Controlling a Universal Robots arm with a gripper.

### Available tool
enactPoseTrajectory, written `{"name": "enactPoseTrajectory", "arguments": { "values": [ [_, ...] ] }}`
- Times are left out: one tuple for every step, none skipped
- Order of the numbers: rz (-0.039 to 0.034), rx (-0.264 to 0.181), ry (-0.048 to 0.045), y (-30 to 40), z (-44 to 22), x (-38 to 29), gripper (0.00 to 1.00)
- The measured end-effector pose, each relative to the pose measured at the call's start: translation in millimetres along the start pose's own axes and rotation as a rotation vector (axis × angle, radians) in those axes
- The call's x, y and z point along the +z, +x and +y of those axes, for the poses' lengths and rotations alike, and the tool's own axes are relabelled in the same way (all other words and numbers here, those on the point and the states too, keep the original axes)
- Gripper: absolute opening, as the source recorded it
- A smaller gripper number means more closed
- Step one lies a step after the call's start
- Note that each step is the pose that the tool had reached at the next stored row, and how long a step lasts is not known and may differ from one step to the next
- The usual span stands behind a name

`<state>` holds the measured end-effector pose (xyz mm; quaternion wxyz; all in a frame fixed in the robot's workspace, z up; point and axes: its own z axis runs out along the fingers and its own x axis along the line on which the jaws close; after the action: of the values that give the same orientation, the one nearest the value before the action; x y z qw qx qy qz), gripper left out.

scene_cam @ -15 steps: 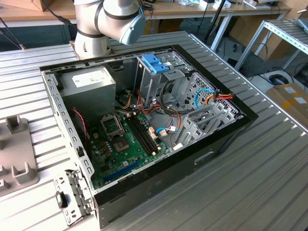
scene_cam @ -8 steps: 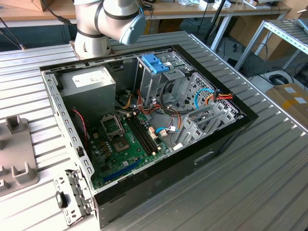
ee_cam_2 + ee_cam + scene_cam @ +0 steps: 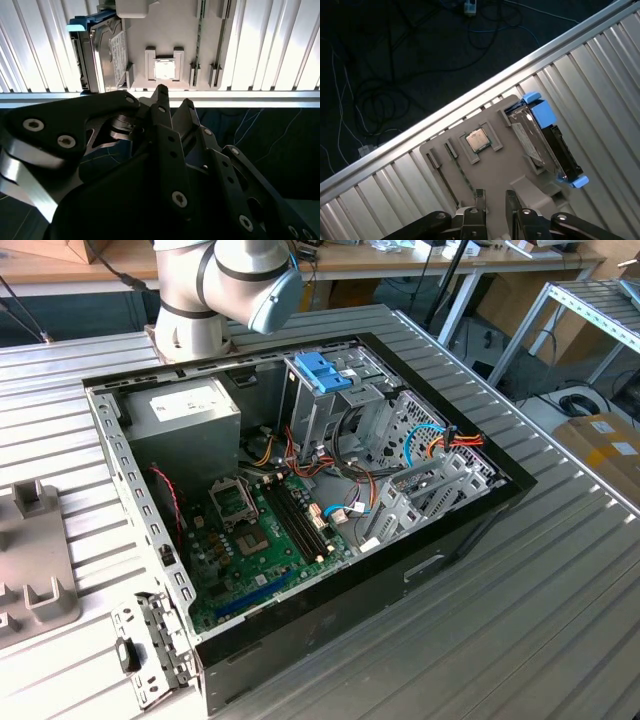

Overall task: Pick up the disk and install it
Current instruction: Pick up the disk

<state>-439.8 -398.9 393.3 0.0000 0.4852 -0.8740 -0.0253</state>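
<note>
Above grey fixture (image 3: 492,167), hand (image 3: 495,197) cut off, disk (image 3: 542,142) standing edge-on

The disk (image 3: 542,145) (image 3: 102,55), a flat rectangular hard drive of dark grey metal, stands on its long edge in a slot at one side of a pale grey holder (image 3: 490,170) on the ribbed metal counter (image 3: 600,90). A white label covers its face, and light-blue plastic frame pieces show at both ends.
</note>
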Motion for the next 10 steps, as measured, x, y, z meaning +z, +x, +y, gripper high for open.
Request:
{"name": "enactPoseTrajectory", "arguments": {
  "values": [
    [0.0003,-0.005,-0.0001,0.0,0.0,0.0,0.3],
    [0.0005,-0.009,-0.0002,0.0,0.0,0.0,0.3],
    [0.0006,-0.013,-0.0003,0.0,0.0,0.0,0.3],
    [0.0008,-0.016,-0.0004,0.0,0.0,0.0,0.3],
    [0.0009,-0.02,-0.0005,0.0,0.0,0.0,0.3],
    [0.0011,-0.023,-0.0006,0.0,0.0,0.0,0.3],
    [0.0012,-0.027,-0.0007,0.0,0.0,0.0,0.3],
    [0.0014,-0.031,-0.0008,0.0,0.0,0.0,0.3],
    [0.0015,-0.035,-0.0009,0.0,0.0,0.0,0.3],
    [0.0017,-0.038,-0.001,0.0,0.0,0.0,0.3]
  ]
}}
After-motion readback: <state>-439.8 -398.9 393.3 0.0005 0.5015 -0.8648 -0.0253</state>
